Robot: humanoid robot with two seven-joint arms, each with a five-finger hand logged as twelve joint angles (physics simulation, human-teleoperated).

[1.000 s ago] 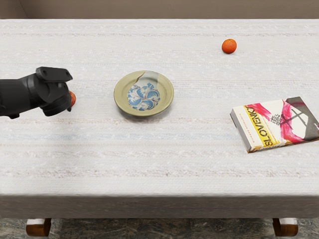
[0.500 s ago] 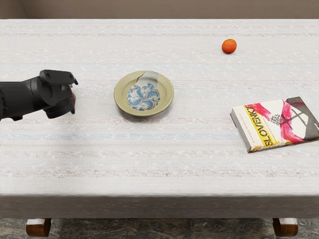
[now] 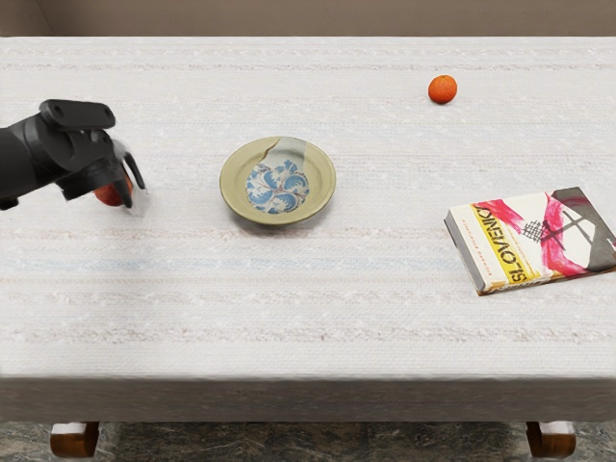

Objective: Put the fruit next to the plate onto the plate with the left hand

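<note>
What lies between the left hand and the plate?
Only bare table, in the head view, between the left hand with its fruit and the plate.

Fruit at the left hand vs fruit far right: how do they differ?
The small reddish round fruit is mostly hidden in the black left hand, left of the olive-green ceramic plate; the small orange round fruit sits free, fully visible, far right. The first looks redder. Both are small and round.

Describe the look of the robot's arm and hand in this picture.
Only the left arm shows, matte black all over, with a thick rounded forearm. The left hand has a blocky, flat-topped back and slim black fingers. No cables, markings or sleeve are visible.
</note>
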